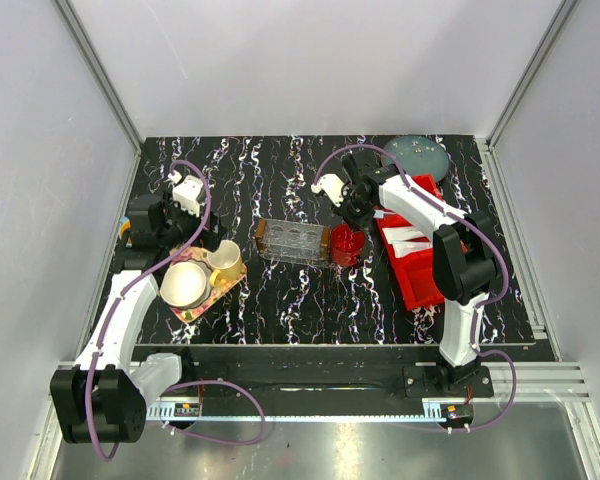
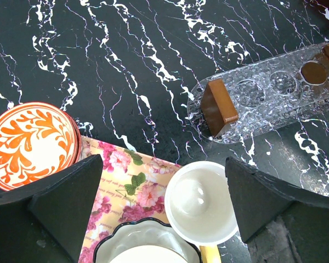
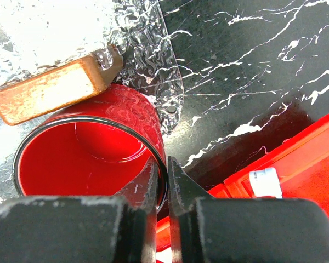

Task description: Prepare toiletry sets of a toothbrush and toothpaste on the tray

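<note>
The clear tray (image 1: 293, 243) with brown end handles lies mid-table and looks empty; it also shows in the left wrist view (image 2: 274, 98) and the right wrist view (image 3: 145, 38). A red cup (image 1: 346, 244) stands against its right handle. My right gripper (image 1: 352, 222) is shut on the red cup's rim (image 3: 167, 164), one finger inside and one outside. White toothpaste tubes (image 1: 405, 236) lie in the red bin (image 1: 420, 275); one tube end shows in the right wrist view (image 3: 266, 182). I cannot make out the toothbrush. My left gripper (image 2: 163, 161) is open and empty above the flowery tray (image 2: 126, 170).
On the flowery tray (image 1: 205, 300) stand a white mug with a yellow handle (image 2: 203, 203) and a scalloped bowl (image 2: 148, 244). An orange-patterned bowl (image 2: 30, 142) sits to its left. A grey plate (image 1: 417, 153) lies at the back right.
</note>
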Robot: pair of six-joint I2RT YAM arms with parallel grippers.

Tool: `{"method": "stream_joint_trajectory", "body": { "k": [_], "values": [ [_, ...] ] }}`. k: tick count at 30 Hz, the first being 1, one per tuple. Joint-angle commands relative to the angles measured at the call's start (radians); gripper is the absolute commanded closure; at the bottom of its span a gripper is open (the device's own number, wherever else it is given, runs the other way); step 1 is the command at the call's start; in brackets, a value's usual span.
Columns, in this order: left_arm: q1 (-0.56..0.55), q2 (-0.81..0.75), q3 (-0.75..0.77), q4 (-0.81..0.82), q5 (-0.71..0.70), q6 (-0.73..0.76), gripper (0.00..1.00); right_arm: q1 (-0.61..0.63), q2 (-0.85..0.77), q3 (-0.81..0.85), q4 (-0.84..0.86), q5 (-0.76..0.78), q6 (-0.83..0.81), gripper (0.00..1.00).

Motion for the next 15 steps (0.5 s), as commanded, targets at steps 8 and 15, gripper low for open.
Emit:
{"method": "stream_joint_trajectory", "body": {
  "k": [8, 15],
  "values": [
    [-0.002, -0.006, 0.007, 0.046, -0.001, 0.013, 0.01, -0.005, 0.011, 0.045, 0.048, -0.013, -0.040, 0.99],
    [-0.002, -0.006, 0.009, 0.046, -0.001, 0.011, 0.01, -0.005, 0.015, 0.052, 0.056, -0.005, -0.038, 0.95]
  ]
}}
